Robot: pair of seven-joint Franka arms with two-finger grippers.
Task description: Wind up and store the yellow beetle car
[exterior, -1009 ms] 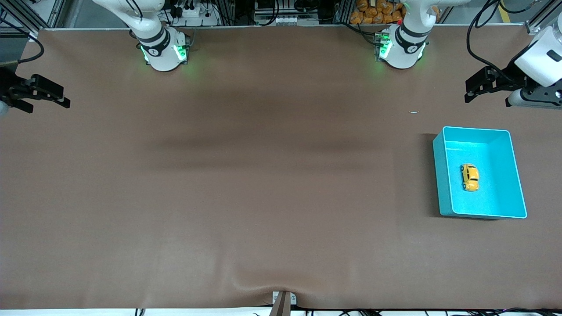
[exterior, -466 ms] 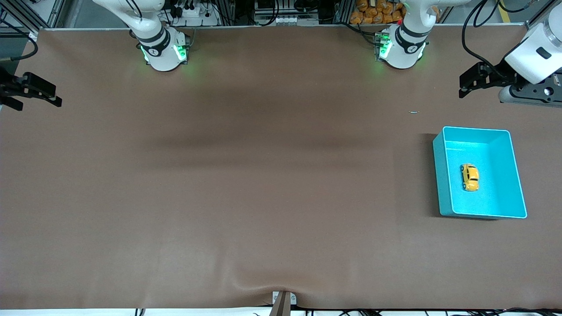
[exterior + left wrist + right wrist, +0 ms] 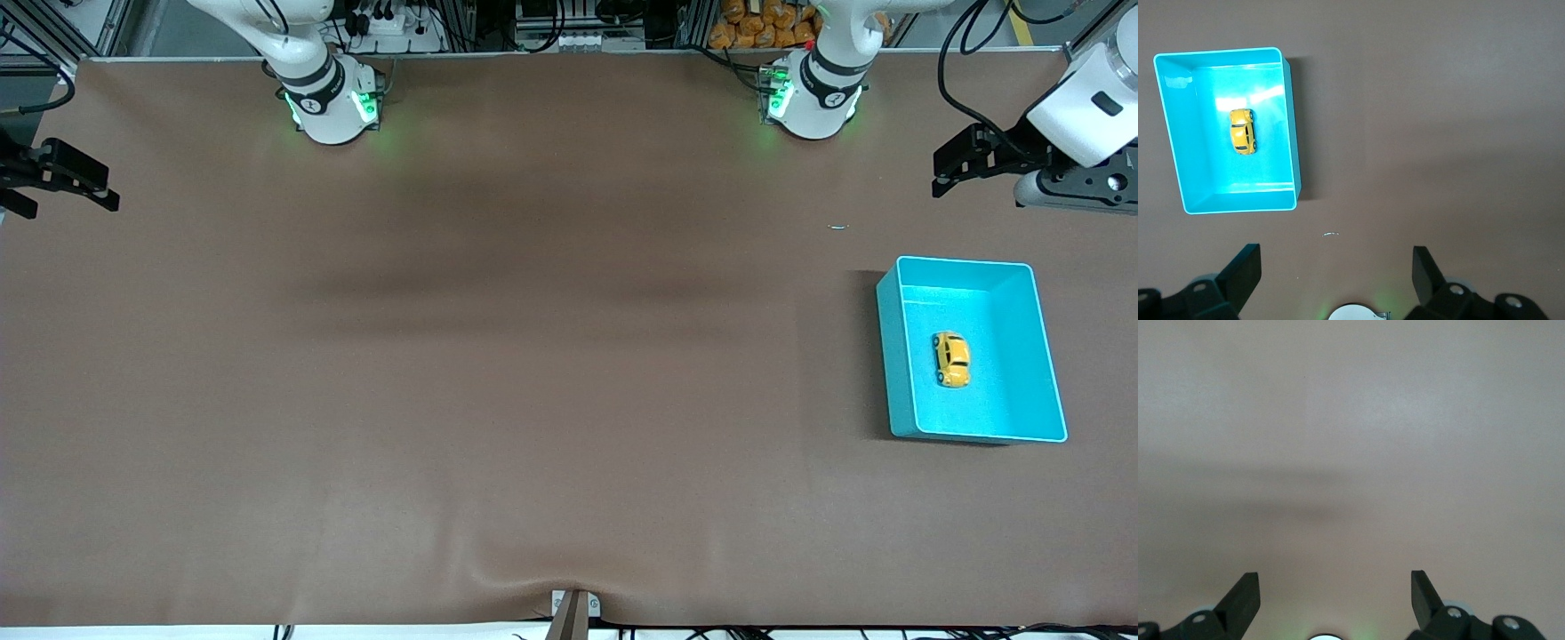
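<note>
The yellow beetle car [image 3: 951, 359] sits inside the turquoise bin [image 3: 898, 356], near the left arm's end of the table. Left gripper [image 3: 949, 169] and right gripper [image 3: 62, 178] hang over opposite table edges, both spread wide, empty. Risk: probably nothing much, unless it rolls if wound. No readable writing.

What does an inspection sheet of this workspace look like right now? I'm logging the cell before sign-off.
Surface: brown table mat, with a ripple at the edge nearest the front camera.
Job's things: yellow beetle car lies inside the turquoise bin, toward the left arm's end.
Clutter: one tiny pale scrap on the mat, farther from the front camera than the bin.
Grippers: left gripper open, empty, over the mat near the bin; right gripper open, empty, over the right arm's end of the table.
Cables: black cables on the left arm.
Surroundings: orange items past the table's edge.
</note>
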